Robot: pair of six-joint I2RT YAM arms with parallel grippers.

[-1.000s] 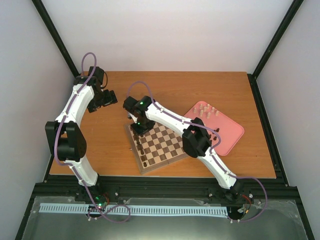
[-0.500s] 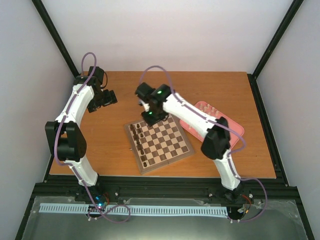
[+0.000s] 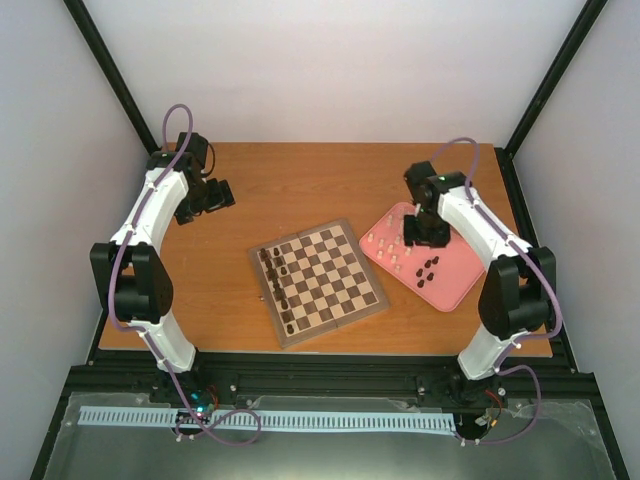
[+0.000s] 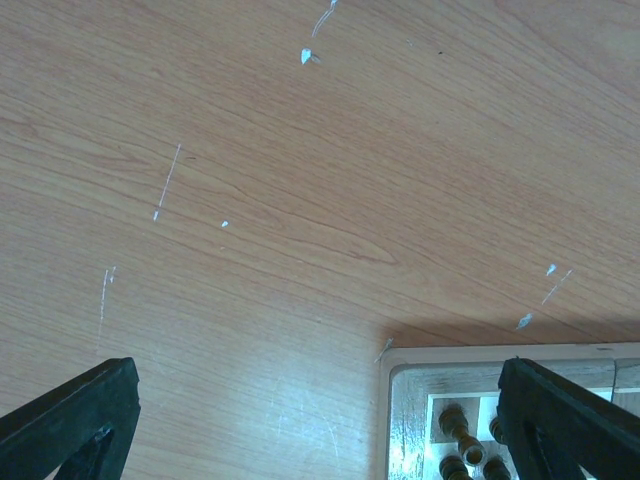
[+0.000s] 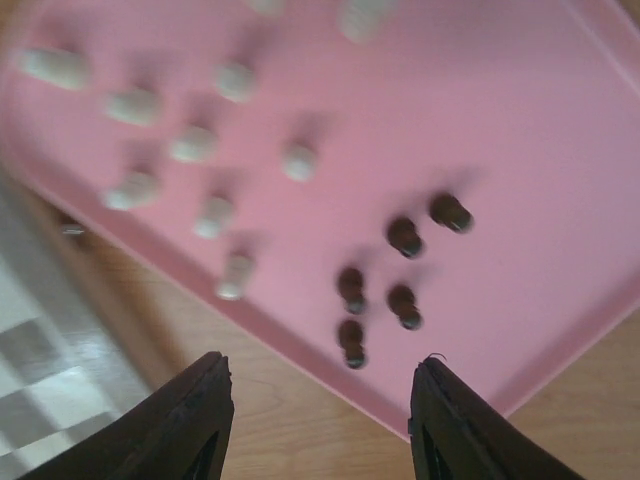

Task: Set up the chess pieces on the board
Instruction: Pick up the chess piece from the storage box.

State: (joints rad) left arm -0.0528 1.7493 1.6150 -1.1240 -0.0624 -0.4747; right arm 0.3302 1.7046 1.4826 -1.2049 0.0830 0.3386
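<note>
Hovering our right gripper [image 5: 320, 385], fingers spread, over the pink tray's [image 5: 560, 150] edge, we'd pinch the light, tippy dark chess pieces [image 5: 403, 237] mid-body.

No text, label, brand mark, number or sign is legible in any view. The board [image 3: 318, 282], the pink tray [image 3: 455, 282] and the table [image 3: 300, 180] carry no readable marking.
</note>
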